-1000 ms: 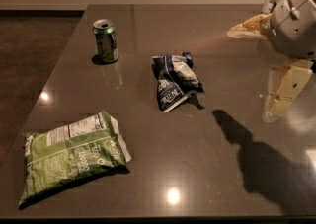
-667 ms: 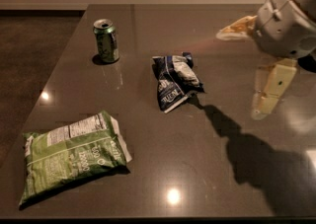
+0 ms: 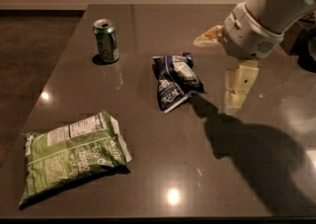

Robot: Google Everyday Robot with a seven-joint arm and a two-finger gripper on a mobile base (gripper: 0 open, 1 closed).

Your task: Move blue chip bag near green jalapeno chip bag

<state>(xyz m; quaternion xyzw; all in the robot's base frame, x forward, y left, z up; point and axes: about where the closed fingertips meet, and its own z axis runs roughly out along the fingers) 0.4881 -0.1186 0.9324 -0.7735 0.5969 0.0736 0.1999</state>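
The robot's two-finger cream-coloured gripper (image 3: 216,72) is sitting further left than it was a moment ago, having drawn in from the right edge of the table toward the small wrinkly dark navy foil blue chip bag (image 3: 175,81), and its dark shadow (image 3: 256,154) is now reaching up to that bag's right side. The bags and the can are lying just where they were. The claw is hanging spread wide and holding nothing: one finger (image 3: 210,34) is pointing left beyond the blue chip bag, while the other (image 3: 241,84) is pointing down at the tabletop to the bag's right. The white arm (image 3: 266,16) is entering from the upper right corner. The blue chip bag is lying crumpled near the middle of the dark glossy table (image 3: 148,188), just left of the gripper and not touched by it. The large flat light-green jalapeno chip bag (image 3: 74,154) with its white nutrition panel is lying near the front left corner, well apart from the blue one. Both bags are appearing closed, so their contents are not showing. A green aluminium soda can (image 3: 106,41) is standing upright at the far left, and what it is holding cannot be told.
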